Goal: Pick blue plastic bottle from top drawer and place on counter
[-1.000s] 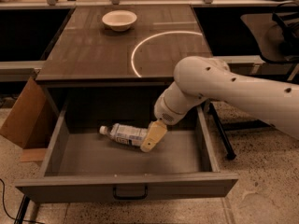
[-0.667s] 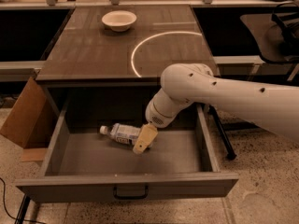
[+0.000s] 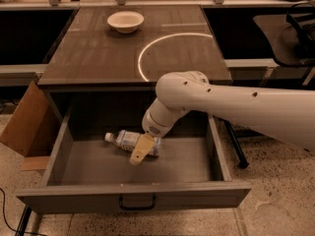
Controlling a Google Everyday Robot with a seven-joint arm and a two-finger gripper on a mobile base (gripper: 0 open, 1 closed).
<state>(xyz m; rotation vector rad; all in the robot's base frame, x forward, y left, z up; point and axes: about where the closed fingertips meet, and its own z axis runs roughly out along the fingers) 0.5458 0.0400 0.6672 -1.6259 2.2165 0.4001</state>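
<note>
The blue plastic bottle (image 3: 124,139) lies on its side in the open top drawer (image 3: 133,196), left of middle, with its white cap pointing left. My gripper (image 3: 140,152) hangs down inside the drawer from the white arm (image 3: 236,107). It is over the bottle's right end, which it partly hides. I cannot tell whether it touches the bottle. The counter (image 3: 93,58) lies behind the drawer, dark brown with a thin white circle (image 3: 147,50) on its right half.
A white bowl (image 3: 125,21) stands at the counter's back, just left of middle. A brown cardboard box (image 3: 27,124) leans against the drawer's left side. A dark table leg (image 3: 235,149) stands right of the drawer. A chair base shows at the far right.
The arm has swung left and the gripper has moved left with it, from just right of the bottle to over the bottle's right end. The bottle has not moved.
</note>
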